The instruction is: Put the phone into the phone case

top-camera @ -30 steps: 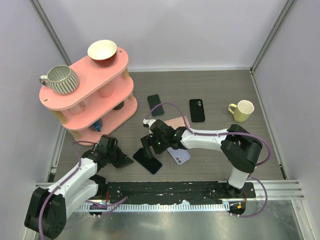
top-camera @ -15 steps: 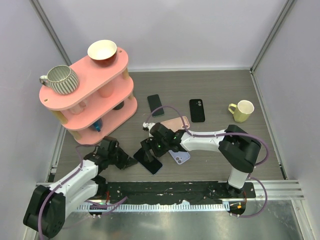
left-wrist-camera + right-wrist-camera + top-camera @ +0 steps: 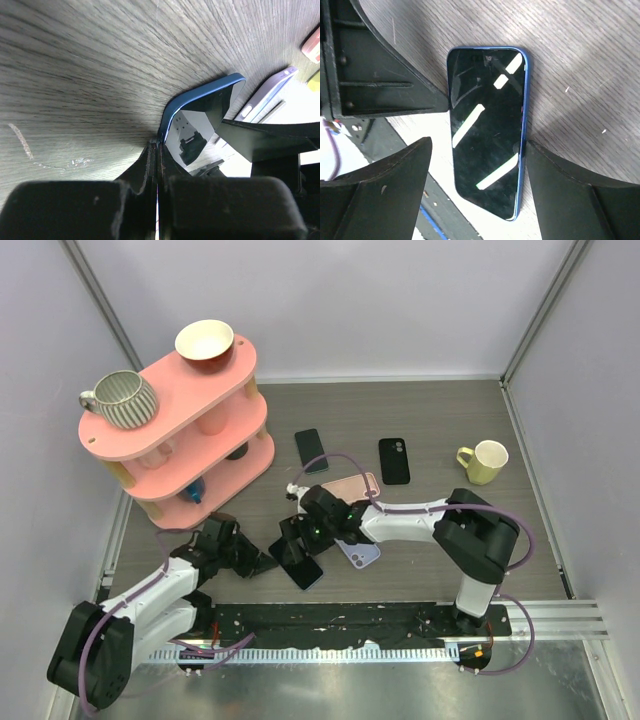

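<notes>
The right fingers (image 3: 570, 195) stand wide astride the blue phone (image 3: 487, 132) on the counter (image 3: 580, 50). The left fingers (image 3: 142, 167), pressed together, brace its corner. Best to close squarely on both long edges, so the phone doesn't skid.

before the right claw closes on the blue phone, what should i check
1. Right claw open, a finger on each long side of the blue phone: ok.
2. Phone flat on the table, screen up: ok.
3. Left claw shut, at the phone's edge: ok.
4. Lilac case fully in sight: not ok, the right arm covers part.
5. Case's open side up: cannot tell.
</notes>
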